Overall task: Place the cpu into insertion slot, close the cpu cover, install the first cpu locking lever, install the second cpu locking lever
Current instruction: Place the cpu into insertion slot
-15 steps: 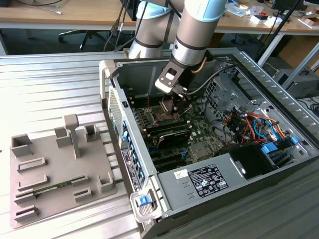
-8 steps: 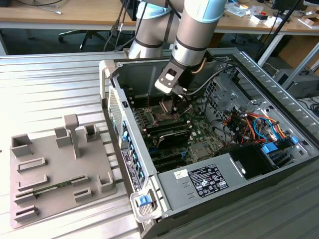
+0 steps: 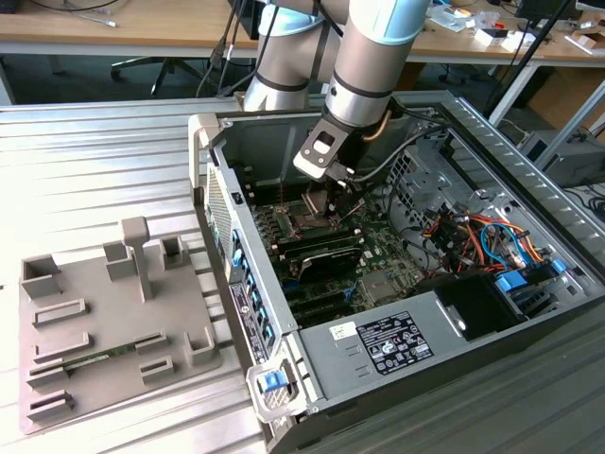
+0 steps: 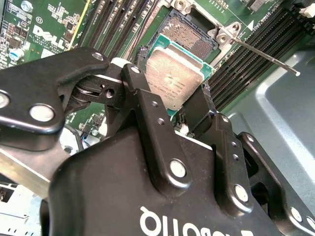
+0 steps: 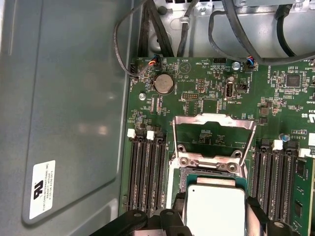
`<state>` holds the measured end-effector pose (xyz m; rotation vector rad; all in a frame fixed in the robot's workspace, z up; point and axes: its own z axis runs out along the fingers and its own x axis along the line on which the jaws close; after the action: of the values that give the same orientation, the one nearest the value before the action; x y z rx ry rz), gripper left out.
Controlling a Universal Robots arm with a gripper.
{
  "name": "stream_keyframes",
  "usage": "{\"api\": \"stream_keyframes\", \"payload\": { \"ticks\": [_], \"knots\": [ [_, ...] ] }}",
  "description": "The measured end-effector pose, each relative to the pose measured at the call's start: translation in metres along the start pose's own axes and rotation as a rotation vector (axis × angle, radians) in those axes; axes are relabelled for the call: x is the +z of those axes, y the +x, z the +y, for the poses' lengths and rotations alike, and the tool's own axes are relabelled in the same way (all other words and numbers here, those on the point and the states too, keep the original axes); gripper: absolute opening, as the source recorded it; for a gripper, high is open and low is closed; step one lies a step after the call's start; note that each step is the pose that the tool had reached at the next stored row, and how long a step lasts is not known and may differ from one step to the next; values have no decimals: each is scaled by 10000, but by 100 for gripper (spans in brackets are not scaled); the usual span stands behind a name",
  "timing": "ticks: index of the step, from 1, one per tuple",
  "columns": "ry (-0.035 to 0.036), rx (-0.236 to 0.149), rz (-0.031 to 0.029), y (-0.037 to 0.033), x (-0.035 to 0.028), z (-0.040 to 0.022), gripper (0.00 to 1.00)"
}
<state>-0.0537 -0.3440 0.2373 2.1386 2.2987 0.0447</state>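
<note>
Open black metal computer case (image 3: 219, 203) on ribbed silver metal table (image 3: 95, 161). Grey plastic fixture plate (image 3: 90, 276) on table, 8 o'clock of case in exterior view. Green motherboard (image 3: 388, 257) on case floor. Black two-finger gripper (image 4: 170, 93) over board; small silver-grey square cpu (image 4: 174, 78) clamped between fingers, above square pin socket (image 4: 189, 37), covering part of it. Thin silvery metal cpu cover (image 5: 215, 119) raised, beyond socket. Black memory slots (image 5: 147, 172) flank socket on both sides.

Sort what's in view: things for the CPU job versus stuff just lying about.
Job:
cpu, gripped by the pincer
cpu cover, open
socket
locking lever

Lying about:
grey fixture tray
coin battery
memory slots
coloured cables
</note>
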Motion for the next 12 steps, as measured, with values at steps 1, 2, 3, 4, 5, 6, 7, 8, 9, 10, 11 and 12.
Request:
{"api": "stream_keyframes", "payload": {
  "ticks": [1, 2, 3, 4, 5, 6, 7, 8, 9, 10, 11, 12],
  "knots": [
    [0, 0, 0, 0, 3, 0, 55],
    [0, 0, 0, 0, 4, 0, 55],
    [0, 0, 0, 0, 22, 0, 55],
    [0, 0, 0, -1, 39, -1, 55],
    [0, 0, 0, -1, 40, -1, 55],
    [0, 1, 0, -1, 41, -3, 55],
    [0, 0, 0, 0, 42, -5, 55],
    [0, 0, 0, 0, 44, -6, 55],
    [-1, -1, 0, 0, 46, -8, 55],
    [-1, -1, 1, 2, 49, -8, 55],
    [-1, 0, 2, 3, 51, -9, 55],
    [-2, 0, 2, 6, 54, -9, 55]
  ]
}}
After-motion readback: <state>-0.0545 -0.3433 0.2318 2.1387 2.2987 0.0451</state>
